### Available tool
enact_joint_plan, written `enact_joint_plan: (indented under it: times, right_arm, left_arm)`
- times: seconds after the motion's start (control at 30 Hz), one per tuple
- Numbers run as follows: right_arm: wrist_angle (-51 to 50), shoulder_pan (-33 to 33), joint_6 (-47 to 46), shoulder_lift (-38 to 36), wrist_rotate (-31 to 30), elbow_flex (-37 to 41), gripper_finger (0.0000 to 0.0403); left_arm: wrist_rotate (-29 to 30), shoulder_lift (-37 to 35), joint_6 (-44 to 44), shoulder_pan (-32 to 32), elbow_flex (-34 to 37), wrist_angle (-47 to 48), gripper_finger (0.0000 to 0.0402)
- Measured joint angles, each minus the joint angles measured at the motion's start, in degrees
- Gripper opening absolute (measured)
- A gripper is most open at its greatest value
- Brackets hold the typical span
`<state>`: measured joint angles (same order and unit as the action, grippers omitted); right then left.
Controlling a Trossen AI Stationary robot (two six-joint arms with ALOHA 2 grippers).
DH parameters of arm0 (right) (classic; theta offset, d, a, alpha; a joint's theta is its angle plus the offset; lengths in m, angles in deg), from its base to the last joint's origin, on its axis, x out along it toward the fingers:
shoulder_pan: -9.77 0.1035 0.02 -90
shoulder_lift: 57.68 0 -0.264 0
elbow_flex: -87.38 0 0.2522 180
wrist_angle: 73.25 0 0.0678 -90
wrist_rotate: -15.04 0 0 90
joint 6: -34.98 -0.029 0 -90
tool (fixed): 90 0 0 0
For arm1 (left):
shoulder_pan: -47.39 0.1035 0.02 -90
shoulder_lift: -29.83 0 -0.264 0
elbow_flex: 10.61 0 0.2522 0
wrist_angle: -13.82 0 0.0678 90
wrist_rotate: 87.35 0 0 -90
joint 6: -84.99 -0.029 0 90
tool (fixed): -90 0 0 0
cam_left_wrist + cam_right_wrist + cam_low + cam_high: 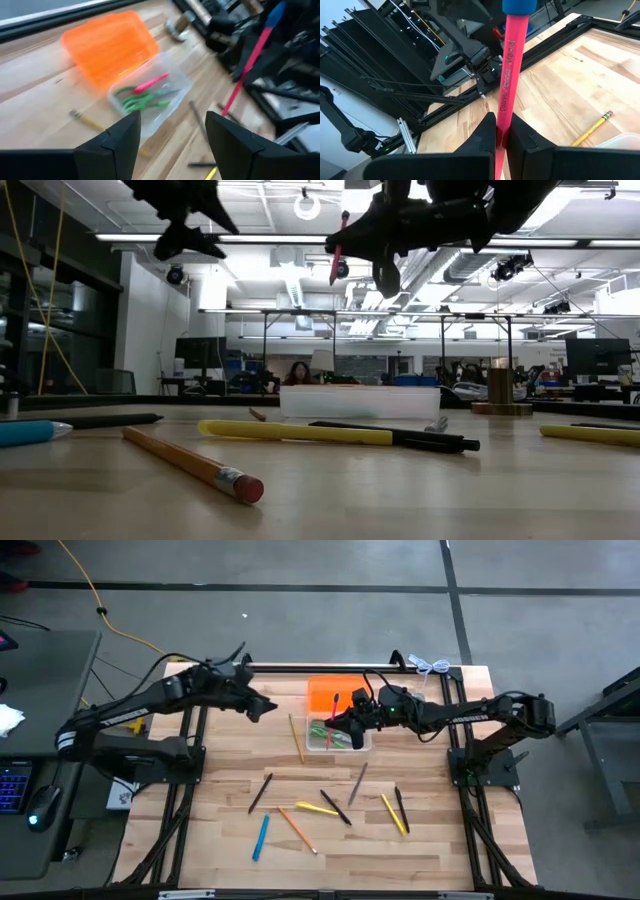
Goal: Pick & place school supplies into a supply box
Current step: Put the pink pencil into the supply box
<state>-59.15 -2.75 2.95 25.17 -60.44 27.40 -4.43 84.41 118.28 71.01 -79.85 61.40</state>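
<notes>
Your right tool (352,720) is gripping one pink pen (508,75) above the box (340,734); your left tool (268,706) is hovering wide open, empty, with nine pens and pencils lying on the table (420,840).

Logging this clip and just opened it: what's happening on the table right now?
The right gripper is shut on a pink pen with a blue cap, holding it above the clear plastic tub, which already holds green-handled scissors and a pink pen. The bright orange lid lies against the tub. The left gripper hangs open and empty nearby. About ten pens and pencils remain scattered on the wooden table, among them a yellow pencil.
</notes>
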Motion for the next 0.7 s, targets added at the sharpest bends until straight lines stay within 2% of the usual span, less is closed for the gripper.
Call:
enact_joint_plan:
  times: [0.17,0.27,0.47,0.7]
  right_arm:
    - [-1.69,0.00,0.20,0.00,-1.12,0.00,0.0000]
    - [-2.35,0.00,0.52,0.00,-1.13,0.00,0.0000]
    - [-2.52,0.00,1.00,0.00,-2.25,0.00,0.0000]
    - [-3.94,0.00,1.47,0.00,-3.03,0.00,0.0000]
  left_arm:
    - [0.64,-3.76,0.11,0.00,0.05,4.23,0.0250]
    - [0.70,-6.89,0.14,0.00,1.42,3.19,0.0250]
    - [2.95,-15.30,1.69,0.00,7.33,2.64,0.0250]
    - [2.91,-25.48,2.76,0.00,14.24,-1.28,0.0250]
